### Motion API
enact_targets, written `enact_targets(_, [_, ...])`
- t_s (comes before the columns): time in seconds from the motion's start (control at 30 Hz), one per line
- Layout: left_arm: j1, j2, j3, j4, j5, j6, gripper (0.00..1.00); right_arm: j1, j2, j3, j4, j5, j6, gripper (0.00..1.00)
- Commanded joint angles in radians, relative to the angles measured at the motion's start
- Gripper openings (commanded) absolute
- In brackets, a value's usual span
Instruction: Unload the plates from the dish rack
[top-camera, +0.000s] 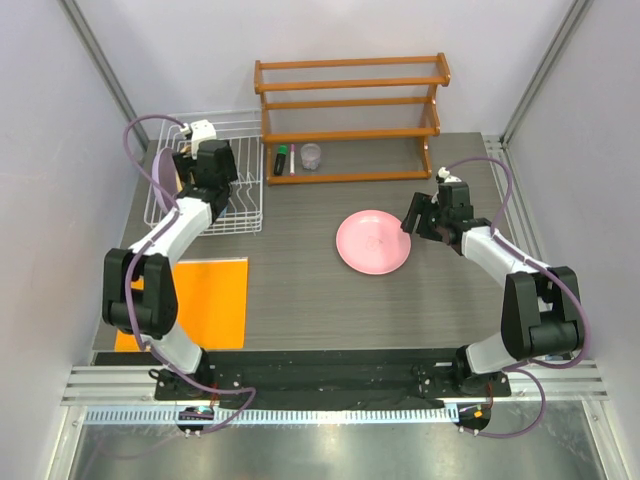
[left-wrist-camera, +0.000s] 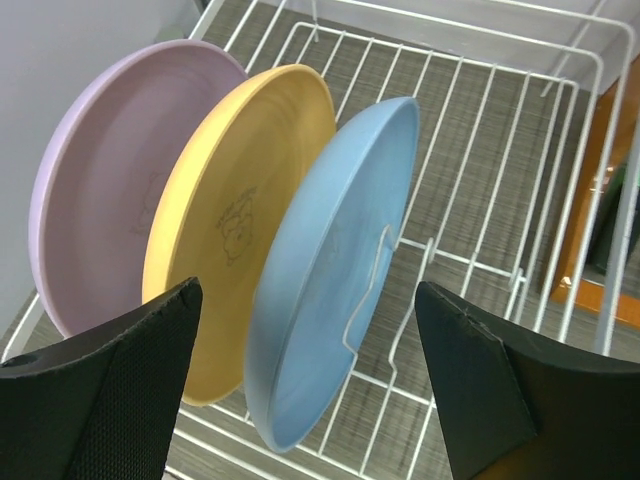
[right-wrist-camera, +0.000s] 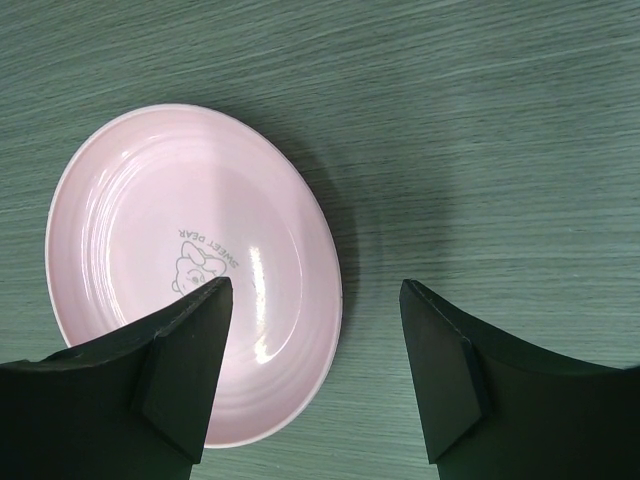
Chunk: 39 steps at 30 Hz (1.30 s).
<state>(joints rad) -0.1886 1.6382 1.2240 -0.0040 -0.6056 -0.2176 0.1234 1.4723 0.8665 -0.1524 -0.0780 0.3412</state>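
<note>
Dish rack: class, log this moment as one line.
dish rack: lavender plate, yellow plate, light blue plate | table: pink plate | left fingers: open, facing rack | right fingers: open, by pink plate

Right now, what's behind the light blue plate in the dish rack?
Behind the light blue plate: the yellow plate, then the lavender plate, all on edge in the dish rack. Each plate hides the right part of the one behind it.
</note>
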Motion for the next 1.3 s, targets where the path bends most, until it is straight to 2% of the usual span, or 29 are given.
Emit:
enact_targets(0.0, [-0.002, 0.035, 0.058, 0.03, -0.092, 0.034, 0.87, 0.005, 0.005, 0.025, 0.03, -0.009, -0.01, 0.73])
enact_targets(0.2, [-0.018, 0.071, 0.074, 0.029, -0.151, 0.066, 0.73, 0.005, 0.011, 0.028, 0.024, -0.006, -0.008, 0.73])
enact_targets(0.33, [-0.029, 0.086, 0.066, 0.035, -0.19, 0.067, 0.53, 0.005, 0.01, 0.031, 0.02, -0.003, -0.01, 0.73])
enact_targets(0.4, [-0.041, 0.089, 0.065, 0.038, -0.206, 0.079, 0.49, 0.005, 0.008, 0.029, 0.019, -0.002, -0.01, 0.73])
enact_targets(0.43, [-0.048, 0.089, 0.06, 0.044, -0.217, 0.087, 0.42, 0.005, 0.006, 0.028, 0.019, -0.003, -0.01, 0.73])
enact_targets(0.63, [-0.089, 0.101, 0.055, 0.084, -0.281, 0.132, 0.19, 0.005, 0.006, 0.029, 0.008, 0.001, -0.011, 0.73])
enact_targets(0.67, [-0.097, 0.104, 0.055, 0.087, -0.292, 0.135, 0.14, 0.005, 0.005, 0.029, 0.007, 0.004, -0.013, 0.73])
enact_targets(0.7, [-0.101, 0.103, 0.055, 0.087, -0.31, 0.138, 0.02, 0.005, 0.003, 0.029, 0.004, 0.003, -0.013, 0.73])
enact_targets(1.03, [-0.15, 0.055, 0.057, 0.167, -0.441, 0.254, 0.0, 0.007, -0.02, 0.028, -0.007, -0.012, -0.016, 0.73])
enact_targets(1.27, [-0.179, 0.017, 0.069, 0.228, -0.572, 0.4, 0.0, 0.008, -0.056, 0.034, -0.022, -0.011, -0.025, 0.73])
